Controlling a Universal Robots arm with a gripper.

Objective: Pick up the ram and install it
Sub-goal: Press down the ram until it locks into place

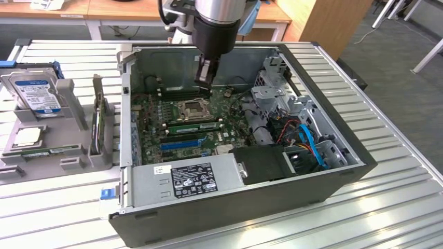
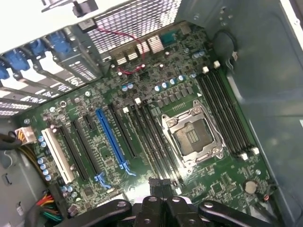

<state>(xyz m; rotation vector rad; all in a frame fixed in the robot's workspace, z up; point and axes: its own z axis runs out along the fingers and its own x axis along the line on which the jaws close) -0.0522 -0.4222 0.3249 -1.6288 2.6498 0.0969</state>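
Note:
My gripper (image 1: pixel 204 78) hangs inside the open computer case (image 1: pixel 332 179), above the motherboard (image 1: pixel 149 122) near the far memory slots (image 1: pixel 181 94). Its fingers are shut with nothing between them. The wrist view has the black fingertips (image 2: pixel 159 185) pressed together over one end of the slots (image 2: pixel 151 137) beside the CPU socket (image 2: pixel 191 135). A ram stick (image 1: pixel 194 125), green with dark chips, appears to stand in a slot on the near side of the socket (image 1: pixel 194 108). Another thin green stick (image 1: pixel 50 151) lies on the grey holder at the exterior view's left.
The grey holder (image 1: pixel 66 161) also carries a hard drive (image 1: pixel 33 93) and an upright expansion card (image 1: pixel 98 122). A long blue slot (image 2: pixel 111 139) runs across the motherboard. The power supply (image 1: pixel 187 179), drive cage (image 1: pixel 273 98) and blue cables (image 1: pixel 310 145) crowd the case's near and right sides.

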